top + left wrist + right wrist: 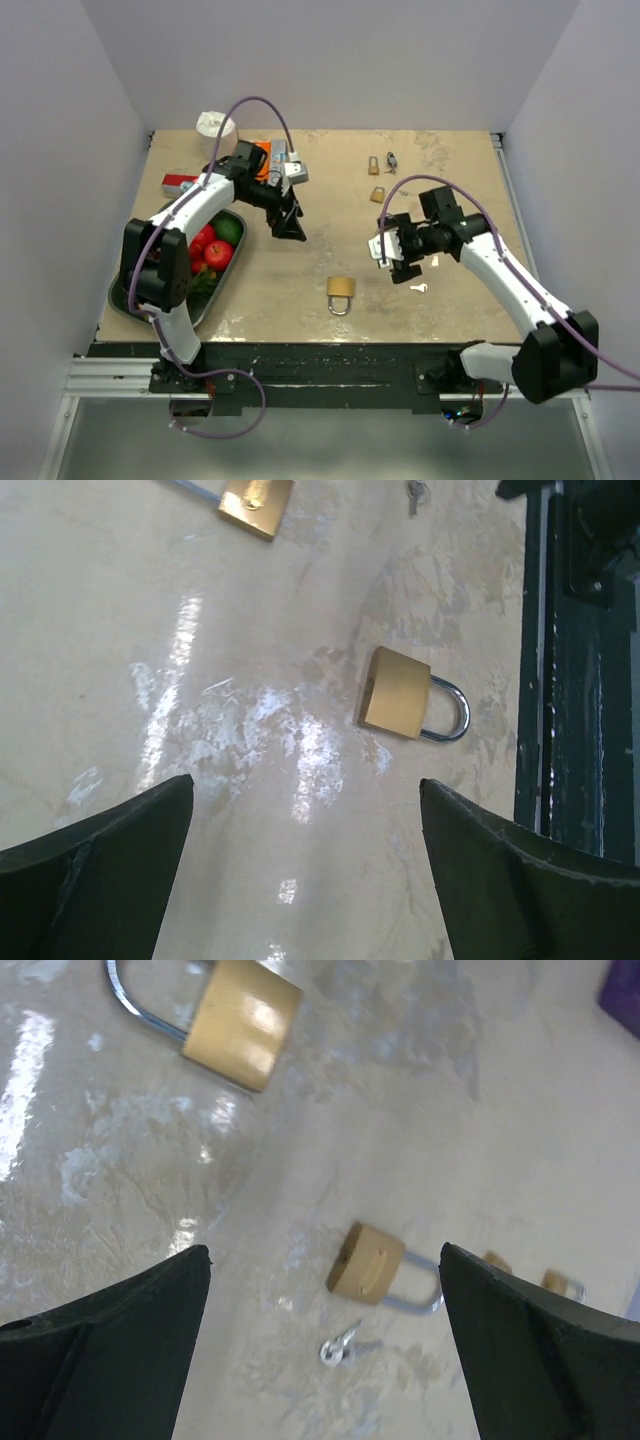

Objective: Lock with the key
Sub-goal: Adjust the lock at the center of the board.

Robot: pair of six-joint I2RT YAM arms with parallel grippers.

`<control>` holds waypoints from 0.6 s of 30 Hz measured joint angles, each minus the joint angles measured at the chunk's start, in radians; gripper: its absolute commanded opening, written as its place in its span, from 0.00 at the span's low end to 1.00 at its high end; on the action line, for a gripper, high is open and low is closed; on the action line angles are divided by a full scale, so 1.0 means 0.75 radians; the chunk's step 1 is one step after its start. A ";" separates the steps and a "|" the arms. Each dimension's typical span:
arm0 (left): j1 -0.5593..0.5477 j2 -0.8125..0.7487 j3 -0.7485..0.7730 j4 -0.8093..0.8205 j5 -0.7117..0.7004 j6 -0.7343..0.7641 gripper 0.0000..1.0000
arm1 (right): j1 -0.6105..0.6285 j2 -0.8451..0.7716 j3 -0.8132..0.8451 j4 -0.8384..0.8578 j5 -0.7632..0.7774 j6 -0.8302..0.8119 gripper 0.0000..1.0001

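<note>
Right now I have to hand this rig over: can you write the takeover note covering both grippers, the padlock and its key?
Left gripper: open, empty, over the beige table, behind and left of the brass padlock with a steel shackle.
Right gripper: open, empty, right of that padlock, close to the small silver key.
Padlock lies flat near the front edge, shackle seated and pointing at the arms; the key lies apart to its right, not inserted.
Done: unclear whether it is locked. Left, if not: grasp key, insert, turn.
</note>
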 measured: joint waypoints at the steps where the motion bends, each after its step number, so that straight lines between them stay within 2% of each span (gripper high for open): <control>1: 0.022 0.002 -0.004 0.014 0.005 -0.030 0.99 | 0.014 0.050 0.026 -0.073 -0.015 -0.142 0.99; 4: 0.076 -0.016 -0.047 0.098 0.014 -0.127 0.99 | 0.083 0.286 0.133 -0.228 -0.034 -0.429 0.99; 7: 0.101 -0.068 -0.126 0.155 0.015 -0.201 0.99 | 0.174 0.539 0.263 -0.320 -0.026 -0.572 0.99; 12: 0.137 -0.219 -0.310 0.277 0.015 -0.316 0.99 | 0.325 0.787 0.433 -0.384 0.041 -0.672 0.99; 18: 0.181 -0.364 -0.460 0.410 0.019 -0.442 0.99 | 0.416 0.899 0.503 -0.423 0.173 -0.710 0.99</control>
